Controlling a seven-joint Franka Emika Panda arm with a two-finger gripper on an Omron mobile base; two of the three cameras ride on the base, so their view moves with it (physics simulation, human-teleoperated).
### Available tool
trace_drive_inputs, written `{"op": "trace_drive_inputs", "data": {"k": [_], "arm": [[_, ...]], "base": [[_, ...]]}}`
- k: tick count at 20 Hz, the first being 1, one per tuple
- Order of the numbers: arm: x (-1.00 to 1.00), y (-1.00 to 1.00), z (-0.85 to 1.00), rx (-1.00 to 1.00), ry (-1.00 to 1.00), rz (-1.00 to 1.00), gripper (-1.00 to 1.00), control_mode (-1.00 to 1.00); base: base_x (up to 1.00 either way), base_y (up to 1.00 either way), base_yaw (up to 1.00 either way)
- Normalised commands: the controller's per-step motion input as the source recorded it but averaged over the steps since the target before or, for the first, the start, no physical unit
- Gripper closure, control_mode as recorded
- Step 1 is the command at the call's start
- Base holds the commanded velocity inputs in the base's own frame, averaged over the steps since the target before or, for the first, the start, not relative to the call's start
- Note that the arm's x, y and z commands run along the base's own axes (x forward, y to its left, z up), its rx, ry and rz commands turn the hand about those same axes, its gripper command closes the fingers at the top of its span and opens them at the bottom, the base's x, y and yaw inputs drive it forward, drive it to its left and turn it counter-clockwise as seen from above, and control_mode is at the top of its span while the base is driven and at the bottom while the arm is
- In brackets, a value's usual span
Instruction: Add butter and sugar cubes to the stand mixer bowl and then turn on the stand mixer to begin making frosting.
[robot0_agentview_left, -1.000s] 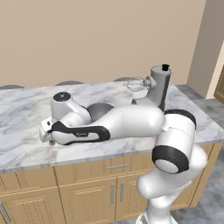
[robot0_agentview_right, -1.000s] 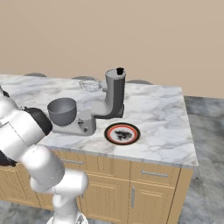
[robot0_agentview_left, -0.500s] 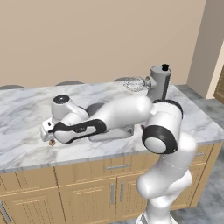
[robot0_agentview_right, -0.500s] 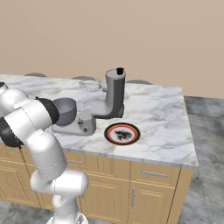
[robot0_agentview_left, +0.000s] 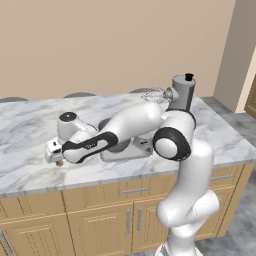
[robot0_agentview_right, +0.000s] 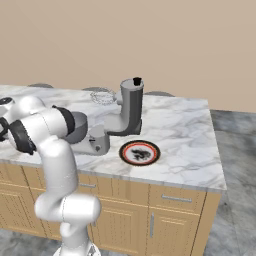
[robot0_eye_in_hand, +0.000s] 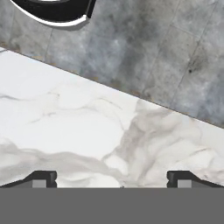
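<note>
My gripper (robot0_agentview_left: 56, 157) hangs low over the left part of the marble counter (robot0_agentview_left: 25, 125), near its front edge. Its fingertips (robot0_eye_in_hand: 43, 178) stand wide apart with only bare marble between them, so it is open. One tiny tan-brown sugar cube (robot0_agentview_left: 59, 163) lies on the counter right under the hand. The grey stand mixer (robot0_agentview_right: 131, 106) stands mid-counter, and the stand mixer bowl (robot0_agentview_right: 78, 128) sits on its base, partly behind my arm. The butter is out of view.
A red-rimmed plate (robot0_agentview_right: 140, 152) lies in front of the mixer. A wire whisk sits behind it. In the hand view the counter's front edge (robot0_eye_in_hand: 131, 92) runs diagonally, with grey floor (robot0_eye_in_hand: 166, 48) beyond.
The arm's elbow has swung in from the right toward the mixer, while the hand stays low over the left of the counter. The jaws remain open.
</note>
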Motion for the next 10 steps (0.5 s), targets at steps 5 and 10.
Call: {"op": "trace_drive_inputs", "data": {"k": [5, 10], "arm": [[0.3, 0.21, -0.22, 0.0, 0.01, 0.0, -1.0, -1.0], [0.26, 0.19, -0.27, -0.01, 0.02, 0.0, -1.0, -1.0]], "base": [[0.0, 0.0, 0.0], [0.0, 0.0, 0.0]]}}
